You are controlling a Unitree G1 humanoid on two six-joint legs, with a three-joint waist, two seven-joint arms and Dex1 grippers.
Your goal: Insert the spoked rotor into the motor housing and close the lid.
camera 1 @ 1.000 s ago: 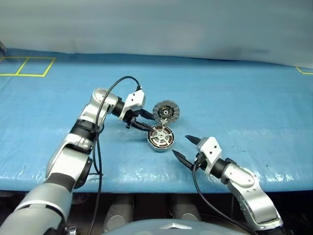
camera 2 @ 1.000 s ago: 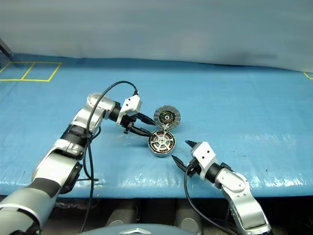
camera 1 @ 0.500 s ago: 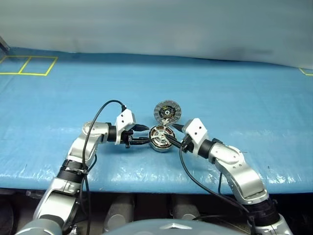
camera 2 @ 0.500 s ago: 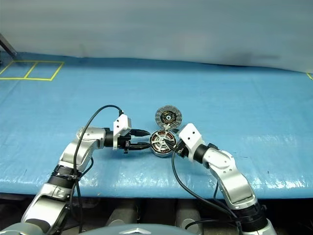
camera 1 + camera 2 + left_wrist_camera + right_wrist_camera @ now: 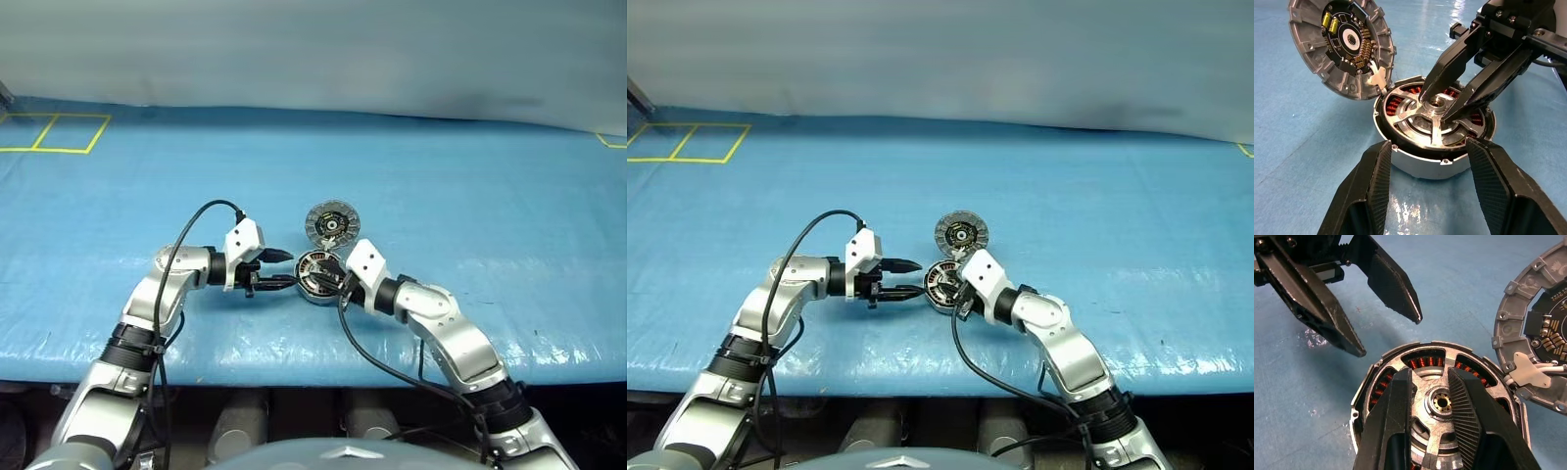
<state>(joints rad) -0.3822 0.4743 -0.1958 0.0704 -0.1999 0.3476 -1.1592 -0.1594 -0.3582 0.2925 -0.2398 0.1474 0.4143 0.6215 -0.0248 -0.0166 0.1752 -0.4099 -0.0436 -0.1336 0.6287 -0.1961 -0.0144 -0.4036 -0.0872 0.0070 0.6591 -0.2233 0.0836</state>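
Note:
The motor housing [image 5: 1425,166], a shallow grey cup with copper windings, lies on the blue table. Inside it sits the spoked rotor [image 5: 1436,134], a silvery wheel with six spokes and a centre hub. My right gripper [image 5: 1431,374] reaches in at a slant from the front right, part closed around the rotor's hub. My left gripper [image 5: 291,268] stands open just left of the housing, its fingertips [image 5: 1382,149] level with the housing's wall and apart from it. The lid [image 5: 331,223] rests just behind the housing, dark inner face up, tied to it by a white connector [image 5: 1378,78].
A blue cover spans the table [image 5: 470,196]; its front edge [image 5: 294,377] runs just below both arms. Yellow tape squares [image 5: 54,132] mark the far left corner. A black cable [image 5: 191,235] loops above my left forearm.
My right gripper has swung in from the front right to the housing and narrowed its fingers around the hub. My left gripper has drawn back to the housing's left side, staying open.

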